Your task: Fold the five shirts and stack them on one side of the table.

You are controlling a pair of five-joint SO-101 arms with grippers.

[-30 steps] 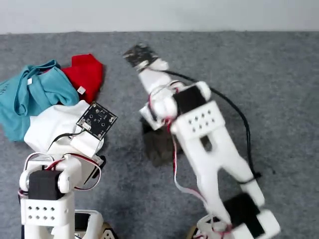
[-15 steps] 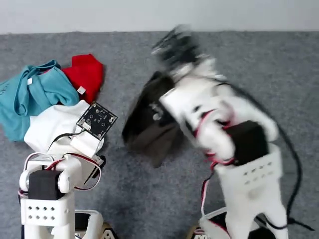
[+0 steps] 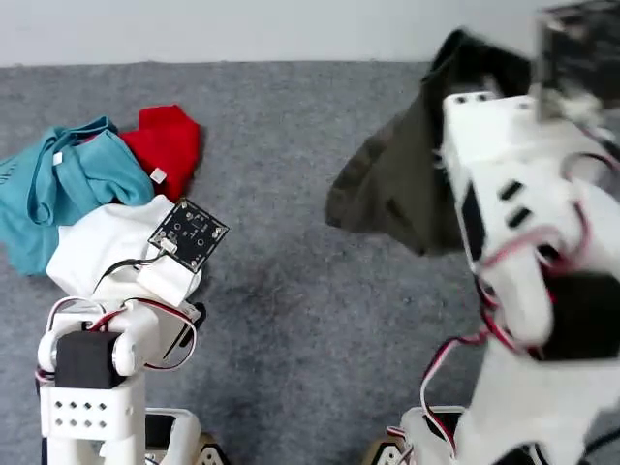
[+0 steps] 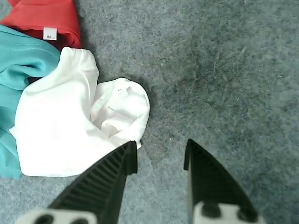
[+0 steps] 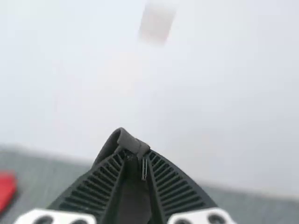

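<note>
At the far left of the grey felt-covered table (image 3: 291,339) lies a crumpled teal cotton shirt (image 3: 53,184). A bunched red cotton shirt (image 3: 167,140) touches its right edge, a little farther back, with a small white size label (image 4: 49,33) showing on its hem. Nearer than both, and overlapping the teal one, sits a rumpled white cotton shirt (image 3: 102,242). All three are unfolded and in one loose heap.

The white left arm (image 3: 92,368) stands at the near left corner and leans over the right edge of the white shirt. In its wrist view the left gripper (image 4: 161,149) hangs above bare grey felt just beside that shirt. Its two black ribbed jaws are spread well apart and hold nothing.

The middle of the table is bare felt.

On the right, the white right arm (image 3: 523,242) is raised high toward the far edge. A dark olive-brown shirt (image 3: 397,184) dangles from it, off the table, over the far right part of the felt. In the wrist view the right gripper (image 5: 133,151) has its jaws pressed together on a fold of this dark fabric, which pokes out past the tips. A plain white wall (image 5: 210,70) is behind it.
</note>
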